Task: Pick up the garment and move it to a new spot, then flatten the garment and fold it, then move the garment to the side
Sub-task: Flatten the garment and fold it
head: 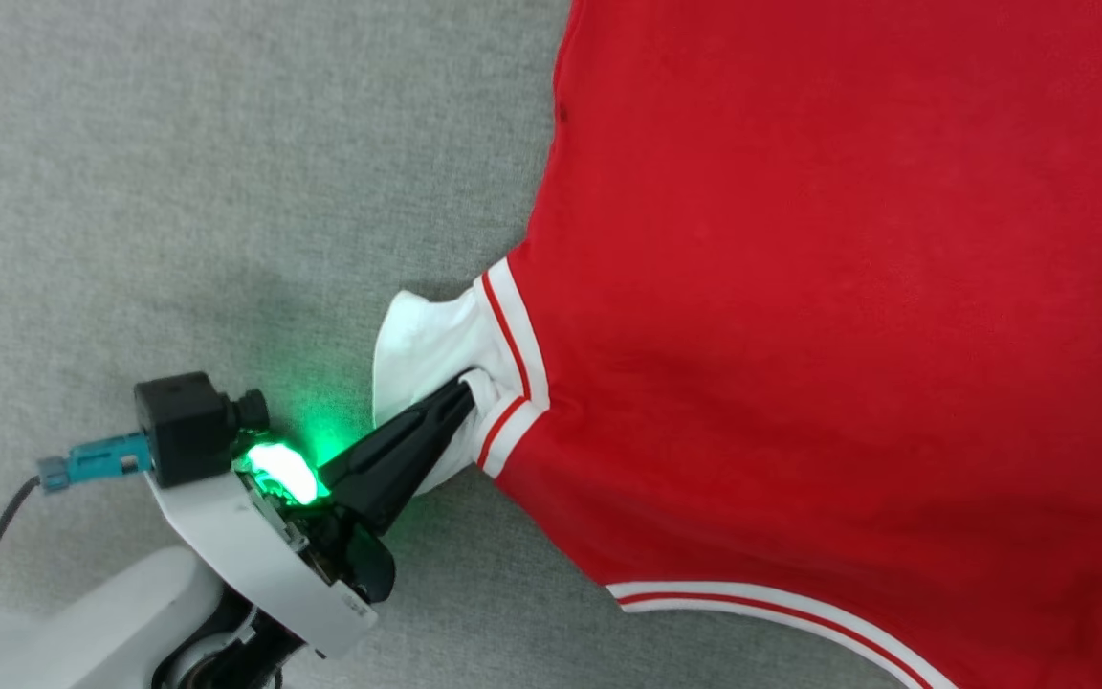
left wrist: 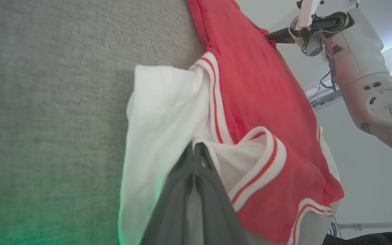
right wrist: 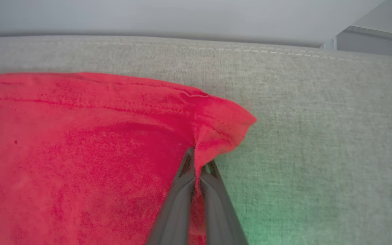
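On the grey tabletop (head: pixel 178 191) lies the garment (head: pixel 800 335), its red body spread over the cloth surface. At the garment's white sleeve, the left pincer (head: pixel 465 388) pinches the cloth just beside the striped trim. At the garment's red stitched corner, the right pincer (right wrist: pixel 198 163) pinches a fold.

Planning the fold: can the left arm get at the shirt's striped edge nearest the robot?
Not yet, likely: the left claw is shut on the white sleeve. The striped edge lies near, with bare grey surface between.
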### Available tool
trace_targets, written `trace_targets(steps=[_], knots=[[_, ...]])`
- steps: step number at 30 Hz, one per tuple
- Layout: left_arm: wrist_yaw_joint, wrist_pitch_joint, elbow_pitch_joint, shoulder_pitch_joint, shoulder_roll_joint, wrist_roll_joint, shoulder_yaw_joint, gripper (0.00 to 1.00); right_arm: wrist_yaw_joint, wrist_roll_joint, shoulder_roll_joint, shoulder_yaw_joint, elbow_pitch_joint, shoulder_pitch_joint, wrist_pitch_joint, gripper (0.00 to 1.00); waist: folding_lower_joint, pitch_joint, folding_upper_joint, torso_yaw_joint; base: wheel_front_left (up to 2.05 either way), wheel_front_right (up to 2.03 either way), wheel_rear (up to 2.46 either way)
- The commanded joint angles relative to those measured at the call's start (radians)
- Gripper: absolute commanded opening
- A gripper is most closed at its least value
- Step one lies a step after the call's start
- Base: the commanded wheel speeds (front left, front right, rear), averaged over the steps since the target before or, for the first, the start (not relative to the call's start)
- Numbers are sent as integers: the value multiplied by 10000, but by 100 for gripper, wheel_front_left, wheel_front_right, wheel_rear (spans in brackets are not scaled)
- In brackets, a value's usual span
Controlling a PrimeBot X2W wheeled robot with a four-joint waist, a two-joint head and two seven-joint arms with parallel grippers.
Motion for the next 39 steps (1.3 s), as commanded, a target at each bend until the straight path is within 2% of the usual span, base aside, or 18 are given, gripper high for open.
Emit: trace_targets(steps=[1, 4, 9, 13, 16, 19, 22, 28, 32, 39], knots=[[220, 44, 705, 82, 124, -51, 183, 0, -10, 331, -128, 235, 128, 664, -11, 0, 0, -549, -1, -179, 0, 0, 0], [197, 40, 652, 359, 127, -78, 285, 0, -10, 1431, -509, 1002, -375, 1475, -80, 0, 0, -1011, -1, -341, 0, 0, 0], [143, 38, 584, 797, 153, -73, 363, 0, -10, 3455, -1716, 2041, -2228, 3842, 297, 0, 0, -1801, -1, -698, 0, 0, 0], [142, 38, 638, 1043, 275, 38, 400, 0, -10, 4923, -2388, 1867, -4423, 6145, 800, 0, 0, -2325, -1, -919, 0, 0, 0], [142, 38, 676, 1175, 377, 52, 397, 0, -9, 5644, -2625, 1453, -5980, 8018, 1287, 0, 0, -2630, -1, -1087, 0, 0, 0], [140, 38, 690, 1343, 496, 48, 427, 0, -10, 6083, -2442, 1116, -7351, 9839, 1673, 0, 0, -2888, -1, -1309, 0, 0, 0], [140, 38, 669, 1461, 611, 45, 457, 0, -10, 6364, -1975, 963, -8488, 11534, 1863, 0, 0, -3090, -1, -1545, 0, 0, 0], [140, 38, 589, 1706, 790, 35, 601, 0, -10, 6288, -959, 1330, -9854, 14164, 1670, 0, 0, -3211, -1, -1960, 0, 0, 0], [140, 37, 544, 1777, 903, 67, 676, 0, -9, 6236, -505, 1753, -10102, 15147, 1300, 0, 0, -3197, -1, -2160, 0, 0, 0], [140, 38, 532, 1675, 940, 72, 568, 0, -10, 6395, -308, 2676, -9196, 15597, 431, 0, 0, -3210, -1, -2277, 0, 0, 0]])
